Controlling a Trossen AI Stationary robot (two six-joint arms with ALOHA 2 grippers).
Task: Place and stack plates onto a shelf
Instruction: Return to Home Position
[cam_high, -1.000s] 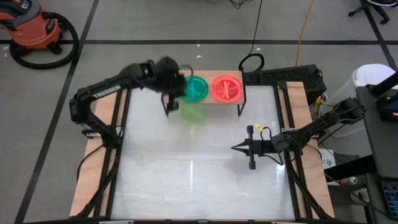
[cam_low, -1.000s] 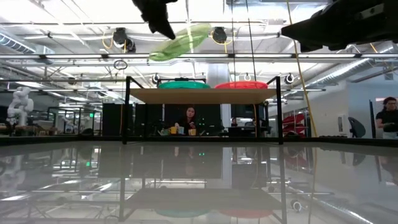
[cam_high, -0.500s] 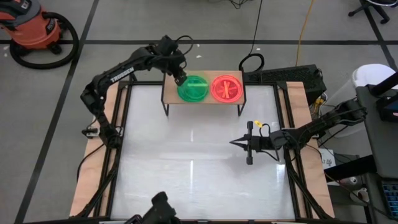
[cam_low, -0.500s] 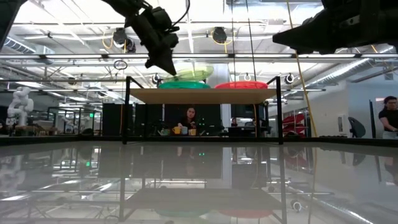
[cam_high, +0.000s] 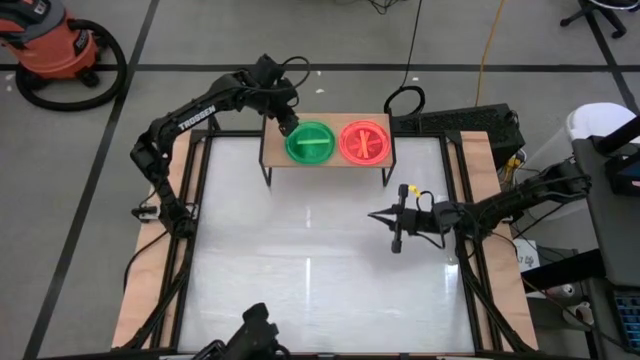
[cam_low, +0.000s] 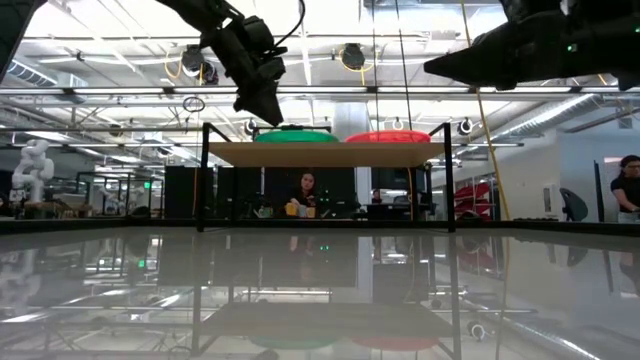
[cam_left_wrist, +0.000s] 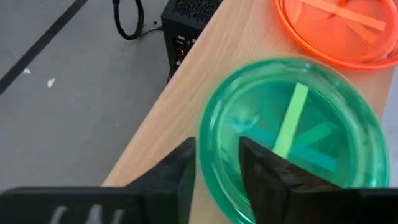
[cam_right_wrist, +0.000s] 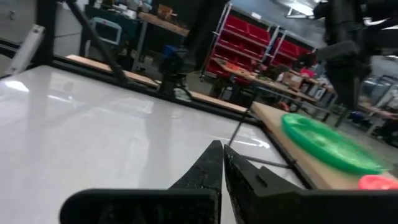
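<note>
At 12 o'clock, left gripper (cam_left_wrist: 217, 143) parted astride rim of green plate (cam_high: 310, 142) on shelf (cam_high: 271, 158). Right gripper (cam_right_wrist: 222, 150) clenched empty at 3 o'clock.

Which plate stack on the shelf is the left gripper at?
The green stack, at the shelf's left end from above; the left gripper straddles its rim. The orange-red stack beside it has no gripper near.
</note>
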